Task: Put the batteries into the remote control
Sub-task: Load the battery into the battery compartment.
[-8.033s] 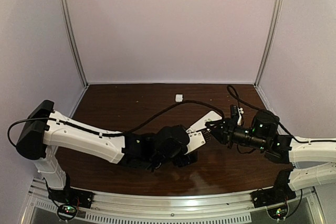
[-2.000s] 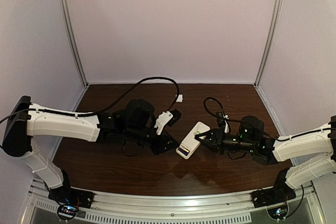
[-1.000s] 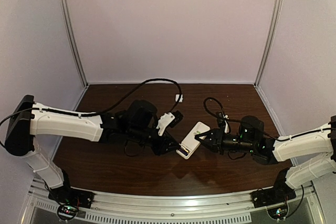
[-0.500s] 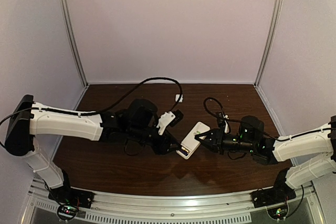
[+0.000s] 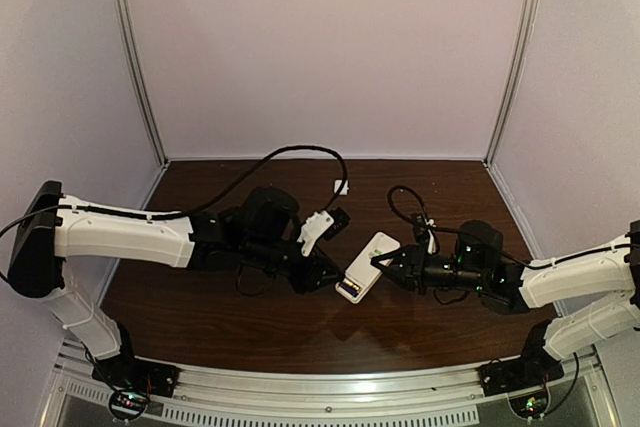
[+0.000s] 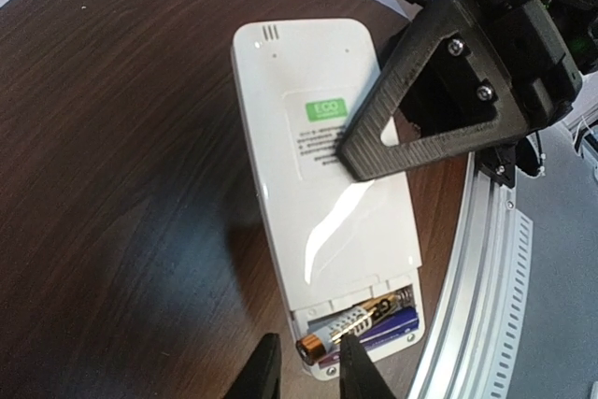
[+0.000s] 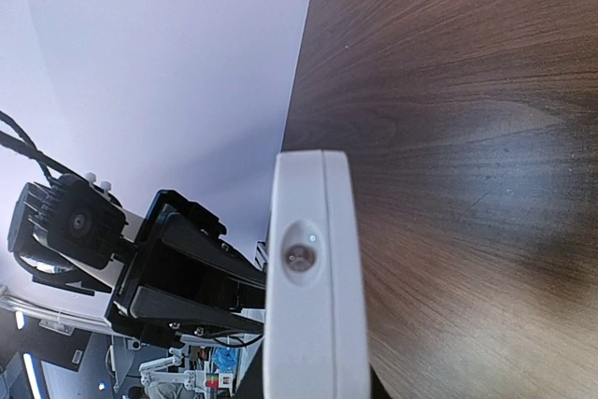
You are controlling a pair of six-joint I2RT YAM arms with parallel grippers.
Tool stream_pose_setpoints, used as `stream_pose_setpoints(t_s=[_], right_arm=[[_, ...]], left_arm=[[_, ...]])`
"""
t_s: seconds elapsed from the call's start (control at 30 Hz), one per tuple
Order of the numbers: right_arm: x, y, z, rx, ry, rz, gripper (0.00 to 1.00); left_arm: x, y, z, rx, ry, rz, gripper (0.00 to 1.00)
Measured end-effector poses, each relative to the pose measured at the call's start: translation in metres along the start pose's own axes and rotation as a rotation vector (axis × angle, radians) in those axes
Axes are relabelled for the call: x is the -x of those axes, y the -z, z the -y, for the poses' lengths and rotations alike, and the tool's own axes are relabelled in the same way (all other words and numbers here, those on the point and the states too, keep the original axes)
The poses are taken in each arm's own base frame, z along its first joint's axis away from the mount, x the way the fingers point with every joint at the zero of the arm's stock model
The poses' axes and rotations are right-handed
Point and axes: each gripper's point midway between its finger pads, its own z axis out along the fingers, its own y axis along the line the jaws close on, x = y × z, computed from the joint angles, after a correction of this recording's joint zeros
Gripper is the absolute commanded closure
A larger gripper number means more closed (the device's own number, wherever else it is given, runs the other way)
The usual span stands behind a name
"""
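Observation:
The white remote control [image 5: 366,264] [image 6: 327,193] is held off the table, labelled back up, with my right gripper [image 5: 392,259] shut on its far half; one black finger [image 6: 439,91] presses on the back. Seen end-on in the right wrist view, the remote control [image 7: 313,315] fills the middle. Its compartment at the near end is uncovered. A copper-and-black battery [image 6: 360,322] lies slanted in it, one end poking past the edge. My left gripper [image 5: 333,278] [image 6: 313,376] stands narrowly open at that end, its right fingertip [image 6: 353,362] over the battery, its left one apart from it.
A small flat white plastic piece [image 5: 341,187] lies at the back of the brown table [image 5: 230,317]. The left arm's black cable [image 5: 290,153] loops above it. The aluminium front rail [image 6: 476,259] runs just beyond the remote's near end.
The left jaws have narrowed at the remote's open end. The remote and the right arm have moved lower.

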Motion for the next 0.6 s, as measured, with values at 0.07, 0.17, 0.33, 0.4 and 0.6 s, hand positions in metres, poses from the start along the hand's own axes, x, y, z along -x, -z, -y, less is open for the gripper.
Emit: stream_pose_setpoints(t_s=[0.07, 0.17, 0.33, 0.4, 0.6], right_arm=[[0.0000, 0.0000, -0.0001, 0.000, 0.000, 0.000, 1.00], [0.0003, 0.0004, -0.0013, 0.004, -0.002, 0.001, 1.00], [0.0006, 0.0008, -0.0023, 0.007, -0.003, 0.002, 1.00], [0.0009, 0.0011, -0.0034, 0.010, -0.003, 0.004, 1.00], [0.0010, 0.0013, -0.0040, 0.012, -0.007, 0.004, 1.00]], left_arm=[[-0.0001, 0.0000, 0.0006, -0.003, 0.000, -0.001, 0.79], [-0.0001, 0.0000, 0.0012, -0.007, 0.000, -0.001, 0.80], [0.0000, -0.0001, 0.0023, -0.013, 0.000, -0.001, 0.83], [0.0000, -0.0002, 0.0027, -0.016, 0.001, -0.001, 0.85], [-0.0009, -0.0011, 0.0061, -0.031, -0.001, -0.004, 0.88]])
